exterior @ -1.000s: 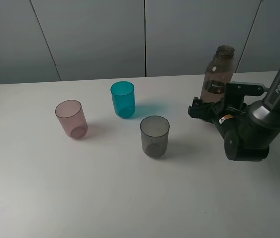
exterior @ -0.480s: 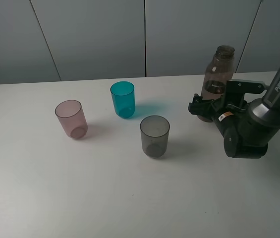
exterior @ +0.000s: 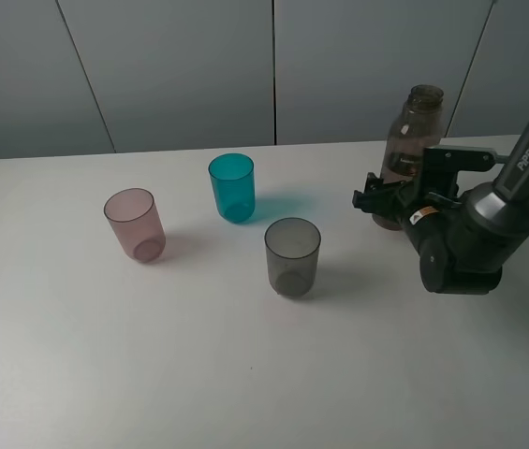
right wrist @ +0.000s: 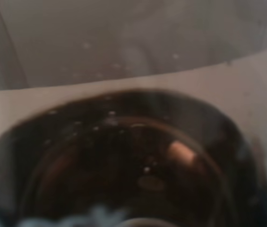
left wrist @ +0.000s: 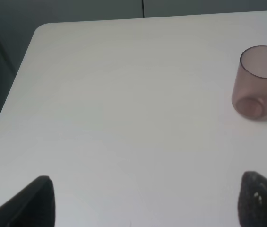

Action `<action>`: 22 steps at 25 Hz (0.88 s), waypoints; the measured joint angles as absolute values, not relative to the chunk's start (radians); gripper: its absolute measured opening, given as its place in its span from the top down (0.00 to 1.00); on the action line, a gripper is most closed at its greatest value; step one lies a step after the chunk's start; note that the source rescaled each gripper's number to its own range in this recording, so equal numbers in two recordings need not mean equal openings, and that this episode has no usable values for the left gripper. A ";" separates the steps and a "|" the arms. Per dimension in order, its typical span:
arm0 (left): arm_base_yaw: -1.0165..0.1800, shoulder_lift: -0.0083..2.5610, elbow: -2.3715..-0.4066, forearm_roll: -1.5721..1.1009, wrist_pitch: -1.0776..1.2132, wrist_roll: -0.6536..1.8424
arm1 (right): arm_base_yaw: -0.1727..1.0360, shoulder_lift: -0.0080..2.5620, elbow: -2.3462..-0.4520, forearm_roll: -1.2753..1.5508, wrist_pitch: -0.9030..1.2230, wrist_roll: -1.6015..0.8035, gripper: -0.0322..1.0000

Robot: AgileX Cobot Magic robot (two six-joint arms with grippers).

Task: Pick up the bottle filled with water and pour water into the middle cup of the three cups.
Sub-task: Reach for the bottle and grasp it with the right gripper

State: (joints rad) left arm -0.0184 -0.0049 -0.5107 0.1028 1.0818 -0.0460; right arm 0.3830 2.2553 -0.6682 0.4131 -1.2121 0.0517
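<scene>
The tall smoky brown bottle (exterior: 418, 131) stands upright at the table's right rear. My right gripper (exterior: 381, 199) reaches around its lower part, with its base showing below; how tightly the fingers sit on it does not show. In the right wrist view the bottle (right wrist: 133, 161) fills the picture, dark and blurred. The teal middle cup (exterior: 232, 187) stands upright left of the bottle, with the pink cup (exterior: 135, 224) further left and the grey cup (exterior: 292, 257) nearer the front. My left gripper (left wrist: 145, 203) is open over bare table, short of the pink cup (left wrist: 258, 82).
The white table (exterior: 152, 355) has a rounded far-left corner (left wrist: 41, 28). Grey wall panels stand behind the table. The right arm's dark body (exterior: 461, 248) and cable occupy the right side.
My right gripper has moved forward and slightly up toward the bottle, with its base showing below the gripper. The cups and the bottle have not moved.
</scene>
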 joint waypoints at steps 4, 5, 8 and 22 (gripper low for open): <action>-0.018 -0.005 -0.511 0.103 1.082 -0.046 | 0.383 2.256 -0.668 0.411 -1.212 0.035 0.95; -0.018 -0.005 -0.511 0.103 1.082 -0.046 | 0.383 2.256 -0.668 0.411 -1.212 0.033 0.95; -0.018 -0.005 -0.511 0.103 1.082 -0.046 | 0.383 2.256 -0.668 0.411 -1.212 0.031 0.95; -0.018 -0.005 -0.511 0.103 1.082 -0.046 | 0.381 2.244 -0.668 0.385 -1.189 -0.012 0.95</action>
